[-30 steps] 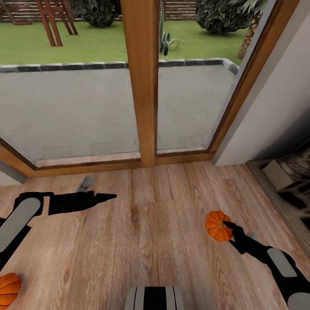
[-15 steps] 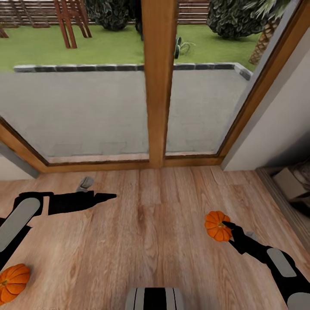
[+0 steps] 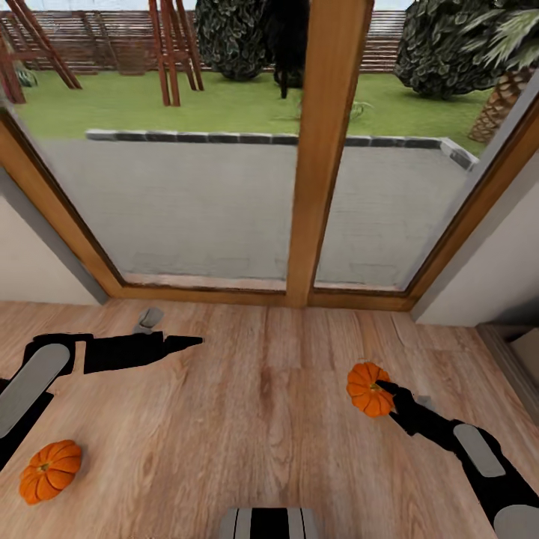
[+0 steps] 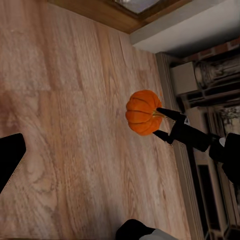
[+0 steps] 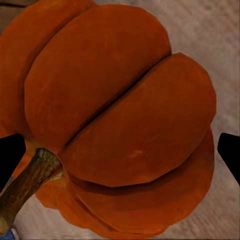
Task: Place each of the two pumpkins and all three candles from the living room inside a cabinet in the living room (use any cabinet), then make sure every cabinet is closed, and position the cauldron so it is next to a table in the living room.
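My right gripper [image 3: 383, 391] is shut on an orange ribbed pumpkin [image 3: 365, 389] and holds it just above the wooden floor at the right. From the right wrist, this pumpkin [image 5: 120, 100] sits between the two black fingertips [image 5: 10, 155], its dark stem off to one side. The left wrist view takes in the same pumpkin [image 4: 141, 112] with the right gripper [image 4: 161, 122] clamped on it. A second pumpkin [image 3: 50, 470] lies on the floor at the lower left, below my left arm. My left gripper [image 3: 196, 341] hangs open and empty over the floor. Candles, cabinet and cauldron are out of view.
A tall glass door with a wooden frame [image 3: 318, 187] stands straight ahead, with a patio and lawn beyond. A pale wall [image 3: 486, 262] closes the right side, and a dark low unit [image 3: 520, 355] stands at the right edge. Bare wooden floor [image 3: 262, 419] lies between my arms.
The whole view has swung left, so the camera moved. The floor pumpkin has come further into the picture. The left arm keeps its pose, and the right arm has shifted slightly left and still holds its pumpkin.
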Controlling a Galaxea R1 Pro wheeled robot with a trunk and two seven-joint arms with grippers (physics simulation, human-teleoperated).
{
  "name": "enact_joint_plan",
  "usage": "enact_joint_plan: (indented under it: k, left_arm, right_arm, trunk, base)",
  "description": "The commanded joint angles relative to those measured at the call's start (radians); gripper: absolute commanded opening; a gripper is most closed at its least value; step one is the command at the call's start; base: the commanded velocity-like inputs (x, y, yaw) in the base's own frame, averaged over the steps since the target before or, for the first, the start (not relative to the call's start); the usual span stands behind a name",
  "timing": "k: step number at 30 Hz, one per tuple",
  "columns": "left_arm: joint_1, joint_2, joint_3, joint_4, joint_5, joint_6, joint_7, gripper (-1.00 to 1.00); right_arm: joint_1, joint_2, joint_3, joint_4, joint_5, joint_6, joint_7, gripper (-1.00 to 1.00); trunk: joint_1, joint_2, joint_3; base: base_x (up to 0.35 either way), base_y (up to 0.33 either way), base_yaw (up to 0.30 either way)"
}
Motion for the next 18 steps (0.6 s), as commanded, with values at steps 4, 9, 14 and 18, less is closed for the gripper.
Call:
enact_joint_plan:
  k: [4, 9, 14, 18]
  left_arm:
    - [-0.001, 0.001, 0.004, 0.001, -0.01, 0.001, -0.011, 1.0]
    - [-0.001, 0.003, 0.009, 0.005, -0.011, 0.001, -0.012, 1.0]
    - [-0.001, 0.007, 0.01, 0.007, -0.014, 0.001, -0.011, 1.0]
    - [-0.001, 0.009, 0.011, 0.008, -0.014, 0.001, -0.01, 1.0]
  right_arm:
    - [0.001, 0.0, 0.094, -0.104, -0.002, 0.035, 0.018, -1.0]
    - [0.0, 0.027, 0.207, -0.306, 0.004, 0.224, -0.043, -1.0]
    - [-0.001, 0.039, 0.28, -0.408, -0.002, 0.305, -0.154, -1.0]
    - [-0.001, 0.056, 0.318, -0.498, 0.005, 0.384, -0.186, -1.0]
  trunk:
    - [0.0, 0.0, 0.003]
    - [0.0, 0.0, 0.007]
    - [0.0, 0.0, 0.008]
    - [0.0, 0.0, 0.008]
  base:
    - [0.0, 0.0, 0.259]
    - [0.0, 0.0, 0.269]
    - [0.0, 0.0, 0.142]
    - [0.0, 0.0, 0.032]
